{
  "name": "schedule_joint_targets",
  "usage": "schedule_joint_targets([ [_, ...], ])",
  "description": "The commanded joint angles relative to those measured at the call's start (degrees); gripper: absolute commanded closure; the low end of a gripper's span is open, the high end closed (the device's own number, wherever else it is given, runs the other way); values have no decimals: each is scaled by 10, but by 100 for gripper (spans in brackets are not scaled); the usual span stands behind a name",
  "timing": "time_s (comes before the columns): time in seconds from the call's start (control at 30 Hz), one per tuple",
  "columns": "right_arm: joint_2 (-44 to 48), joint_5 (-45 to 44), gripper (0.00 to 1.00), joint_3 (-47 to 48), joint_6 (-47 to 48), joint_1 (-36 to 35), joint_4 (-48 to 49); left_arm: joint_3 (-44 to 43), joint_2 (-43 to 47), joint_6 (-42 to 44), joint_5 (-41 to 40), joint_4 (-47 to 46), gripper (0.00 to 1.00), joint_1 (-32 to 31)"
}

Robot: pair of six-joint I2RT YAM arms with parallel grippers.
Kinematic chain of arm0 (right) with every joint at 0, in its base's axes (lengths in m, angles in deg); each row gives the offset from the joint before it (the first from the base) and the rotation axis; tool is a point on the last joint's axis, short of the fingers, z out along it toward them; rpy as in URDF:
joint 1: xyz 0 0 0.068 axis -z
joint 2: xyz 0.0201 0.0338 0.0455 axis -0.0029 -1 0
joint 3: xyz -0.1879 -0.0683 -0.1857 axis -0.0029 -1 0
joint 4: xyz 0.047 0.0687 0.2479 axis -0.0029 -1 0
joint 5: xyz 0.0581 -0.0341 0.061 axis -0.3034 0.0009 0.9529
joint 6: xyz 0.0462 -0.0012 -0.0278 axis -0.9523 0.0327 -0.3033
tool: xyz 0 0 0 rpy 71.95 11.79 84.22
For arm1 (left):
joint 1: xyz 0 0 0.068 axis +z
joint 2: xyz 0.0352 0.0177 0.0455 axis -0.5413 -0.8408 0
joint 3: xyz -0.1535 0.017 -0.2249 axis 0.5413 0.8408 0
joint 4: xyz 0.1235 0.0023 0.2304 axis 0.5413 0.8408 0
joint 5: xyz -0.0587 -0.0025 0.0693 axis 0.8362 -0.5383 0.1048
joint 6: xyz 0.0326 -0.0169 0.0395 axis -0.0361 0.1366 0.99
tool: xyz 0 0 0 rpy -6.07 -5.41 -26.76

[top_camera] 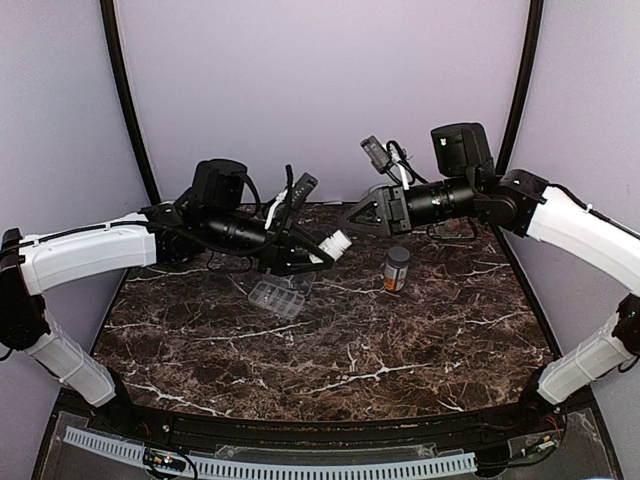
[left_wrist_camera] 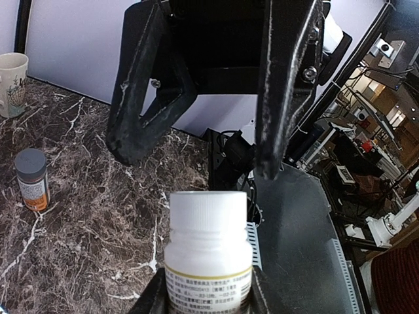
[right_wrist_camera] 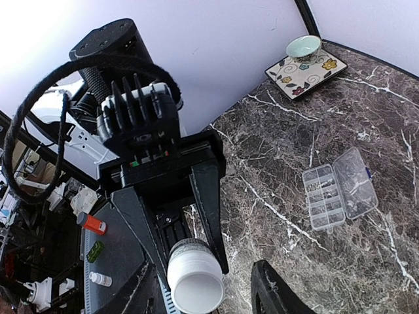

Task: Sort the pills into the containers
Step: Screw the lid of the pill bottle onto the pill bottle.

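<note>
Pill bottle sits clamped in left gripper; right gripper gapes wide near its cap

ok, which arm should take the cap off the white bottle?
Probably right. The left gripper is shut on the bottle, and the right gripper is open with its fingers facing the cap.

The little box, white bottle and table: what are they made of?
The organizer box looks like clear glossy plastic: the table shows through its lid. The white bottle looks like matte plastic, with a ridged cap. The table looks like dark polished marble with white veins, maybe printed.
</note>
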Motion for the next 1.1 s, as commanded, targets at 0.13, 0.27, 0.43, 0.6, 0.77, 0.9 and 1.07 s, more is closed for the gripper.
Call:
schedule_joint_targets([
  [0.13, 0, 26, 52, 4, 13, 0, 9, -17, -6, -24, 52, -23, 100, 18],
  [0.27, -6, 36, 53, 3, 13, 0, 10, -18, -10, -26, 56, -27, 100, 21],
  [0.43, -14, 46, 54, 0, 15, 1, 9, -20, -14, -34, 65, -40, 100, 26],
  [0.6, -19, 50, 54, -1, 15, 1, 13, -27, -21, -38, 74, -44, 100, 30],
  [0.77, -22, 53, 56, 0, 14, 0, 14, -31, -27, -37, 80, -44, 100, 31],
  [0.9, -24, 54, 61, 3, 15, 0, 13, -32, -30, -37, 82, -44, 100, 32],
  [1.07, -30, 57, 74, 7, 17, 0, 6, -33, -31, -38, 83, -47, 100, 32],
])
